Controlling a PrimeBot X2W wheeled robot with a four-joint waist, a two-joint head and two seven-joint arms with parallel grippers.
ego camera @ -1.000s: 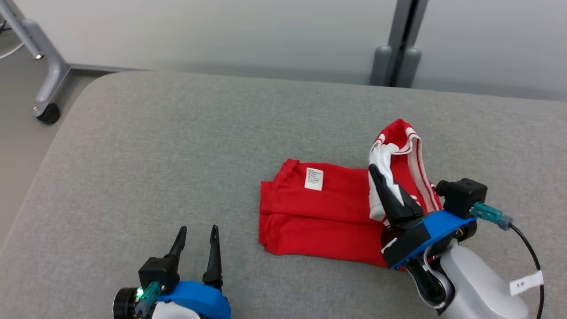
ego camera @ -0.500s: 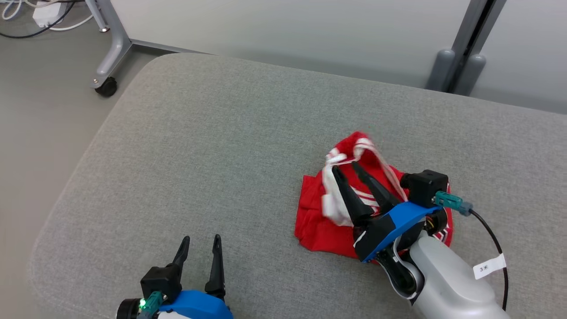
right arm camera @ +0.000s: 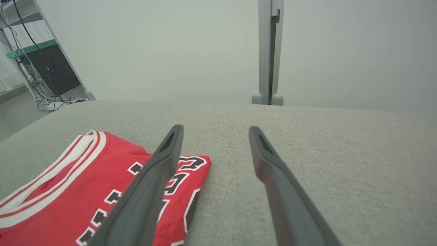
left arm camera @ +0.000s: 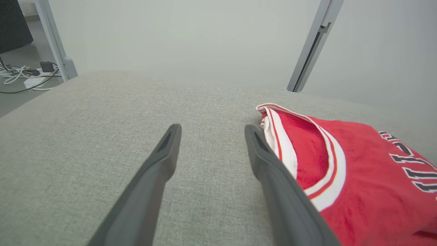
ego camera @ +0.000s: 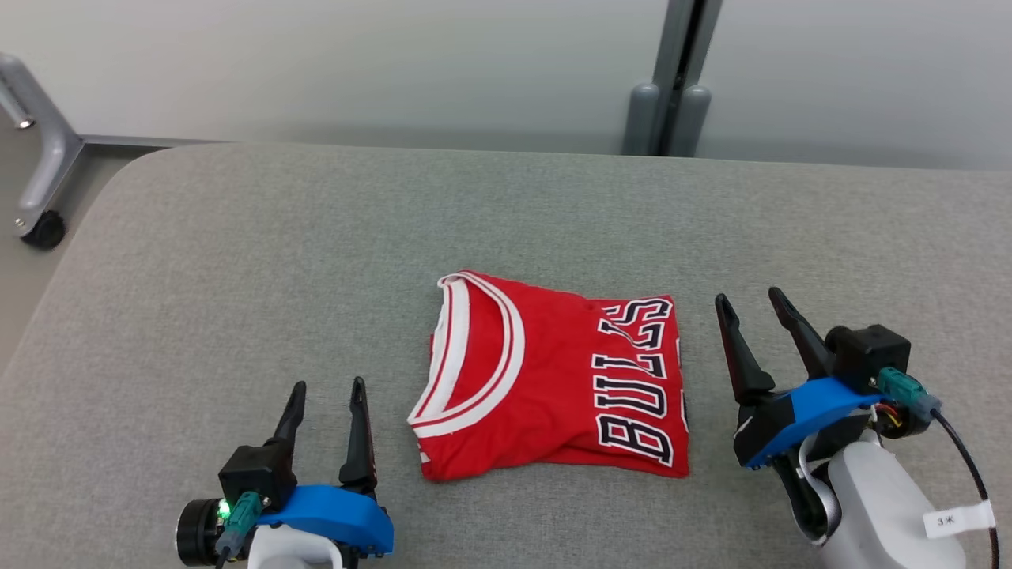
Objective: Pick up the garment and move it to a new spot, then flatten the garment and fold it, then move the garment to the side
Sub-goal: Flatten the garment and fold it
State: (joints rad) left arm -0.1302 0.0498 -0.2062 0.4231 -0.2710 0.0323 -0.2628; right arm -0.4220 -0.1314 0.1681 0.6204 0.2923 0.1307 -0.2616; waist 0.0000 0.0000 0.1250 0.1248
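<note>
The garment [ego camera: 553,375] is a red jersey with white-trimmed neckline and dark "BULLS" lettering, lying folded into a flat rectangle on the grey cushion [ego camera: 316,261]. My left gripper [ego camera: 326,390] stands open just left of it, nothing between its fingers. My right gripper [ego camera: 748,299] stands open just right of the jersey, apart from the cloth. In the left wrist view the jersey [left arm camera: 348,171] lies right of the open left gripper [left arm camera: 211,127]. The jersey [right arm camera: 102,181] shows left of the open right gripper [right arm camera: 215,127] in the right wrist view.
The cushion's rounded left edge [ego camera: 55,292] drops to the floor, where a grey frame leg with a caster [ego camera: 39,229] stands. A grey post [ego camera: 672,79] rises behind the cushion against a pale wall. Cables and a dark cabinet [right arm camera: 44,71] sit far left.
The right gripper let go of the raised jersey edge, opened and drew back to the right. The jersey now lies flat, lettering up. The head camera also shifted. The left gripper stayed open.
</note>
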